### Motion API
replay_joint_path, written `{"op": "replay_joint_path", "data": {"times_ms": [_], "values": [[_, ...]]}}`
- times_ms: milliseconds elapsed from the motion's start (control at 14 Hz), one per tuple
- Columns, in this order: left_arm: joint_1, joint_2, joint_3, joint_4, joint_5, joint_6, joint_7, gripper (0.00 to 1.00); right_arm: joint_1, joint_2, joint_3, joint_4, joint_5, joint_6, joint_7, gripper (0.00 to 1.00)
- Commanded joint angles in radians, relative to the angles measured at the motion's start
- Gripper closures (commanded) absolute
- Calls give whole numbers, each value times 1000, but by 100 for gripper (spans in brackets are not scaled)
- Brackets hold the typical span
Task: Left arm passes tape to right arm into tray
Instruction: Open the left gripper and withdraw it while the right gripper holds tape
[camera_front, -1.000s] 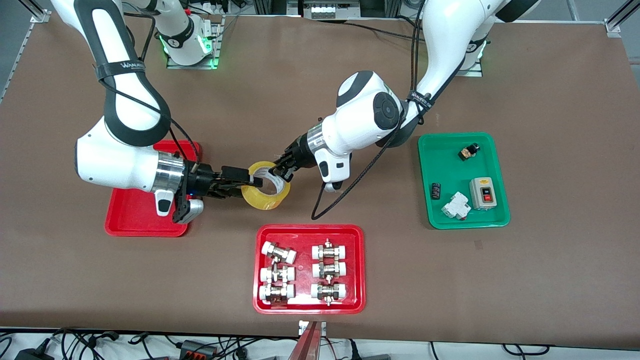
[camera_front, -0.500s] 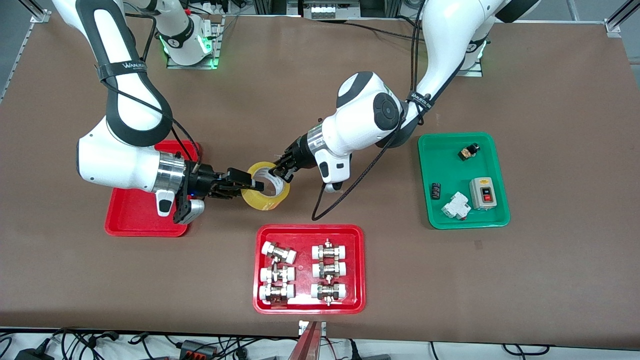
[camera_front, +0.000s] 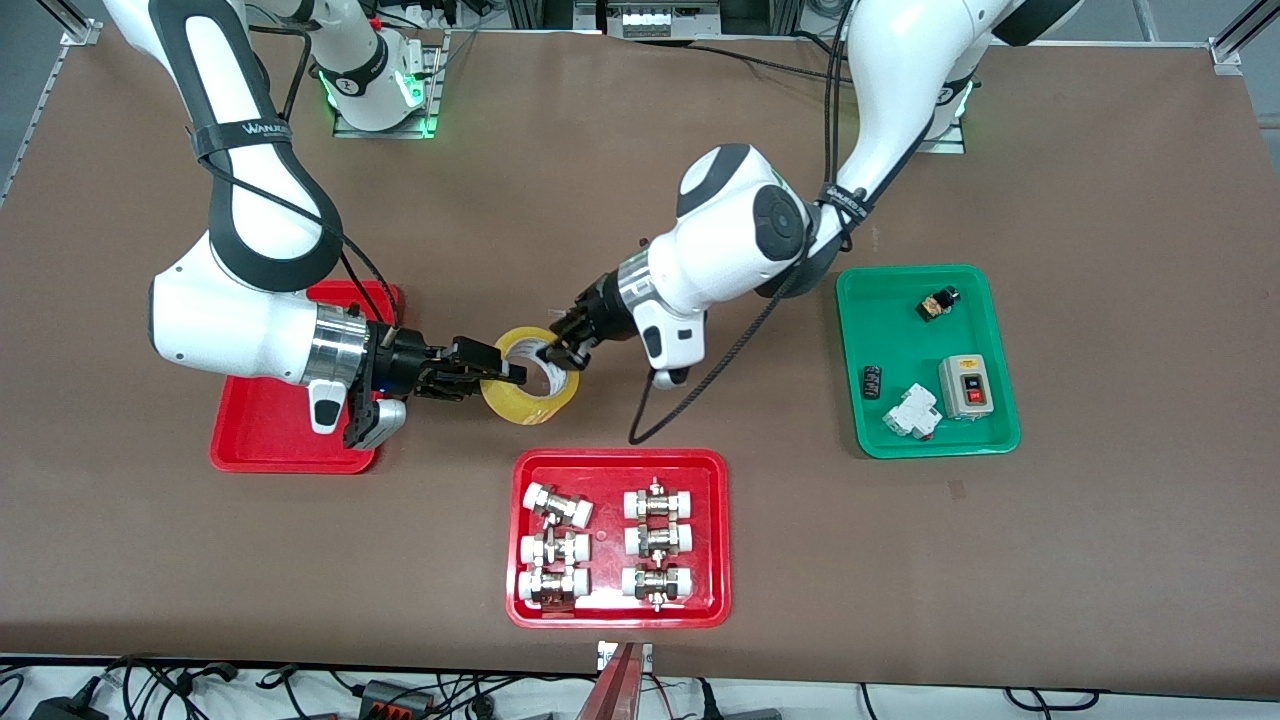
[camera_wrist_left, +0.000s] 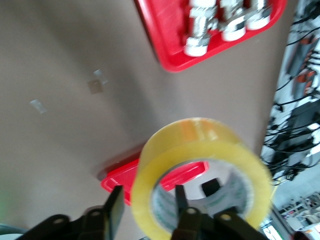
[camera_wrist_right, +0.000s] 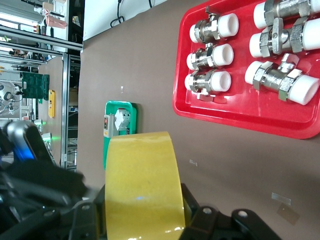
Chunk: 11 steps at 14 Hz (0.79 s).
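Note:
The yellow tape (camera_front: 532, 402) hangs in the air over the bare table between both grippers. My right gripper (camera_front: 500, 372) is shut on the tape across its width, with its fingers on the roll's two flat sides. In the right wrist view the tape (camera_wrist_right: 142, 185) fills the space between the right gripper's (camera_wrist_right: 143, 212) fingers. My left gripper (camera_front: 558, 352) straddles the other wall of the roll. In the left wrist view its fingers (camera_wrist_left: 115, 210) stand a little apart from the tape (camera_wrist_left: 200, 135), so it is open. The plain red tray (camera_front: 270, 445) lies under the right arm's wrist and also shows in the left wrist view (camera_wrist_left: 120, 182).
A red tray with metal fittings (camera_front: 620, 605) lies nearer the front camera than the tape and shows in the right wrist view (camera_wrist_right: 240, 117). A green tray (camera_front: 880, 440) with small electrical parts lies toward the left arm's end. A black cable (camera_front: 690, 385) hangs from the left wrist.
The tape and both grippers have hardly moved in the front view. The left arm's wrist has moved a little toward its own end of the table.

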Motion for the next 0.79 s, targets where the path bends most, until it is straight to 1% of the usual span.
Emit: {"op": "replay_joint_path", "data": {"times_ms": [0, 143, 214, 286, 357, 500, 643, 714], "values": [[91, -49, -4, 12, 24, -51, 52, 0, 0, -8, -6, 10, 14, -2, 1, 100], [162, -111, 0, 13, 60, -224, 196, 0, -43, -9, -13, 7, 1, -38, -5, 100], [203, -149, 2, 12, 108, -311, 262, 0, -83, -9, -13, 7, -28, -101, -8, 100], [255, -168, -7, 15, 180, -391, 370, 0, -135, -4, -13, 5, -79, -158, -14, 100], [297, -180, -13, 15, 227, -451, 502, 0, -190, 0, -13, 4, -137, -219, -34, 100], [364, -212, -10, 16, 239, -554, 706, 0, -284, 9, -13, -7, -225, -311, -85, 100], [426, -226, -4, 20, 246, -698, 822, 0, -359, 46, -13, -20, -297, -353, -172, 100], [443, -256, -1, 27, 274, -773, 862, 0, -399, 75, -13, -20, -312, -379, -239, 100]]}}
